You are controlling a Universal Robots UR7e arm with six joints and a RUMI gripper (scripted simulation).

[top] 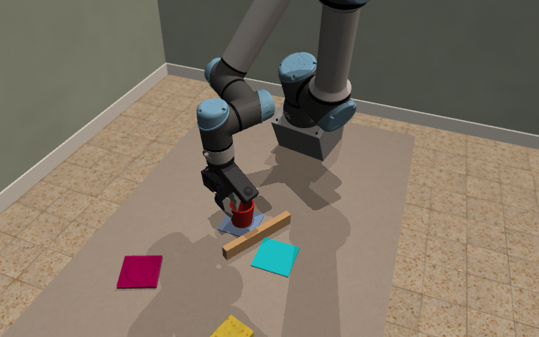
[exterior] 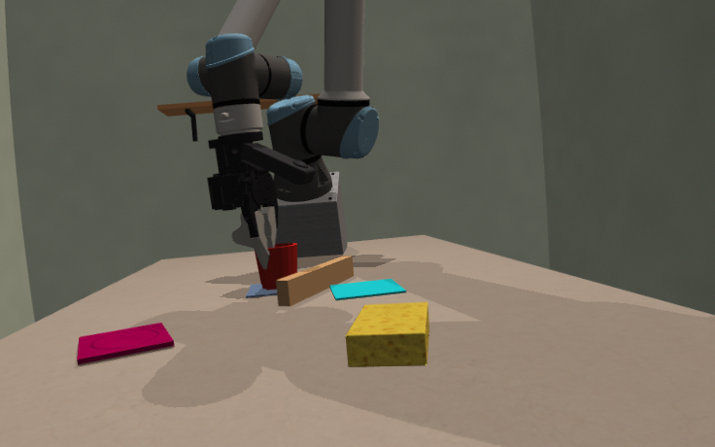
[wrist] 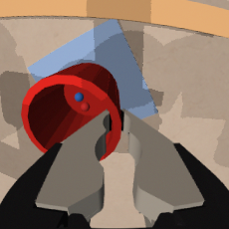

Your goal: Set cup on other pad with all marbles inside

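Observation:
The red cup [top: 242,214] stands on the grey-blue pad [top: 226,226], right behind the wooden rail [top: 256,240]. The wrist view looks into the cup [wrist: 70,110] and shows a blue marble [wrist: 79,97] and a red marble [wrist: 85,106] inside. My gripper [wrist: 115,111] is shut on the cup's near wall, with one finger inside the rim and one outside. I cannot tell whether the base still touches the pad. A cyan pad [top: 274,256] lies flat just across the rail. From the exterior view, the cup [exterior: 278,265] sits behind the rail [exterior: 315,279].
A magenta pad [top: 139,271] with a ring mark lies to the front left. A yellow sponge [exterior: 389,332] sits in front of the cyan pad [exterior: 367,289]. The robot base [top: 307,135] stands behind the cup.

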